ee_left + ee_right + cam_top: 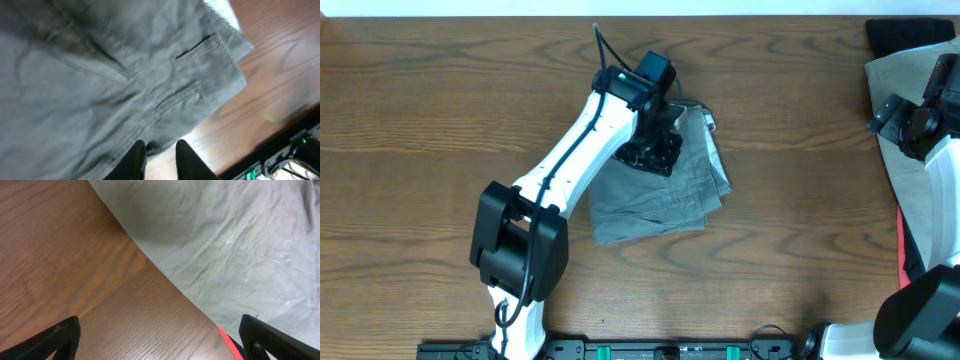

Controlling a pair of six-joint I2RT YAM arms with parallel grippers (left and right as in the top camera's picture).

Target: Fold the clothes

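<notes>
left hand [159, 152] narrow, on grey shorts [100, 75]; right hand [160, 332] wide, beside pale cloth [240, 245]

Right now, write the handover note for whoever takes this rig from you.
Left gripper: fingers narrowly apart at the edge of the grey shorts; grip unclear.
Right gripper: open, empty, over the table beside the beige cloth.
Done: grey shorts lie folded mid-table.
Left: beige cloth looks unfolded at the right edge; black piece and red piece beside it, state unclear.
</notes>
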